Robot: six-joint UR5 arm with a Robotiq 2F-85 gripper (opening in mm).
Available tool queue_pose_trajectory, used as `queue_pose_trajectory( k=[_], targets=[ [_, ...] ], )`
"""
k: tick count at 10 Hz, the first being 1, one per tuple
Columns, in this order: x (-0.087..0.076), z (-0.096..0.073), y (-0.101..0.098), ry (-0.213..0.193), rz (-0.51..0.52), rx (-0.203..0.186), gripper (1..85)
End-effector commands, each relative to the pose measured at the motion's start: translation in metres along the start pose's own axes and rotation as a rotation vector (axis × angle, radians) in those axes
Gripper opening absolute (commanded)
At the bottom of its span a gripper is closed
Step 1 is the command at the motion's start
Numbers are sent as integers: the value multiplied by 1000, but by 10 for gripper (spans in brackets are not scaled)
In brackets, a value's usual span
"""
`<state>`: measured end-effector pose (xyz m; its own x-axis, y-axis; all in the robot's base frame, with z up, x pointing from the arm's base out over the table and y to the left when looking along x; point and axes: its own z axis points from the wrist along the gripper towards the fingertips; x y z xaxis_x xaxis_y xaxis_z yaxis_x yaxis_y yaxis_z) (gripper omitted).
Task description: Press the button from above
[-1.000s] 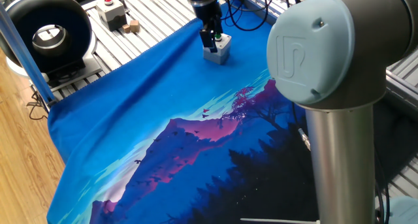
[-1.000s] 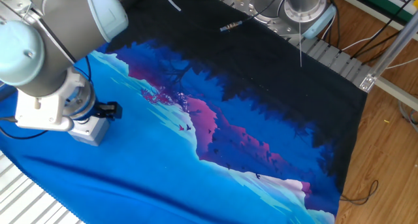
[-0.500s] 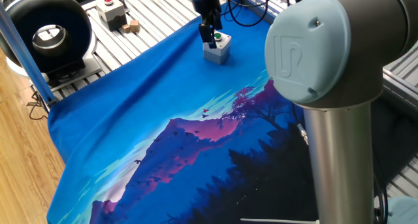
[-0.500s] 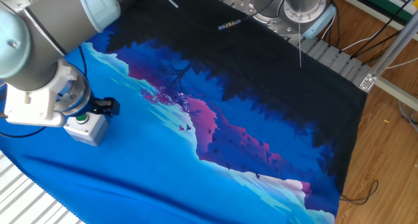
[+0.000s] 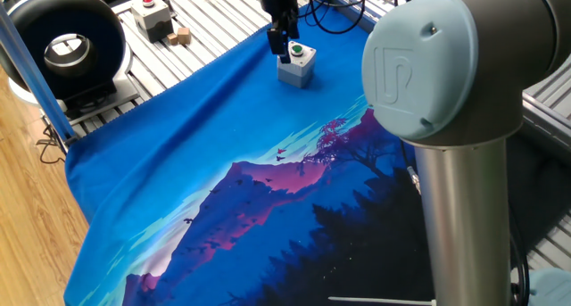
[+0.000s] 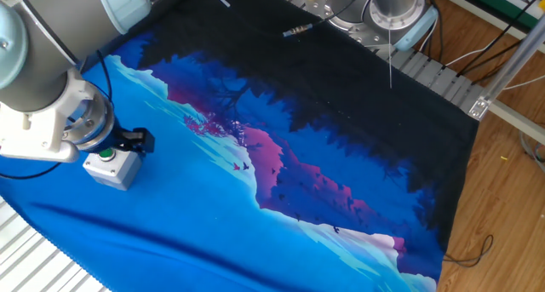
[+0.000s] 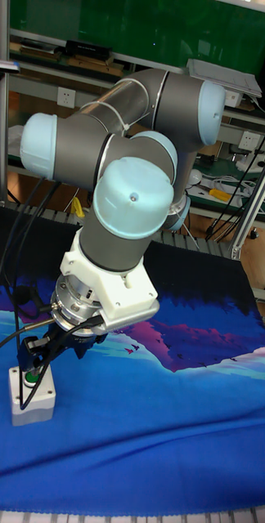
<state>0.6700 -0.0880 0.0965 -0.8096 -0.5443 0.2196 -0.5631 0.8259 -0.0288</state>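
Observation:
The button [image 5: 296, 49] is a small green cap with a silver ring on top of a light-grey box [image 5: 297, 70], standing on the blue cloth at the far side. It also shows uncovered in the other fixed view as the button [image 6: 107, 153], and in the tall view as the button [image 7: 33, 378]. My gripper [image 5: 280, 45] hangs just above it and slightly to its left, clear of the cap. The dark fingers point down. No view shows whether there is a gap between the fingertips. The fingers show beside the wrist flange [image 6: 75, 126] in the other fixed view.
A grey box with a red button [image 5: 153, 14] and small wooden blocks [image 5: 181, 37] sit on the slatted table beyond the cloth. A black round device [image 5: 67, 45] stands at the left. The arm's large elbow and column [image 5: 455, 119] fill the right foreground.
The gripper has risen off the box. The green button, covered a second ago, now shows in full. The box has not moved.

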Motion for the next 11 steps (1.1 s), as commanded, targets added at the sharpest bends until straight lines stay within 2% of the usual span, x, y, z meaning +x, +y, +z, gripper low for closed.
queue_pose_trajectory(
  k=[1,2,4,5,6,7,9,11],
  targets=[
    [-14,-6,6,-53,25,-26,740],
    [-12,-7,2,-44,19,-5,737],
    [-12,-7,3,-44,11,-9,737],
    [-13,-7,5,-49,20,-15,730],
    [-19,-8,13,-71,25,-46,730],
    [-19,-8,15,-73,22,-50,730],
    [-12,-1,8,-44,10,-18,730],
    [-7,3,6,-34,9,-14,727]
  ],
)
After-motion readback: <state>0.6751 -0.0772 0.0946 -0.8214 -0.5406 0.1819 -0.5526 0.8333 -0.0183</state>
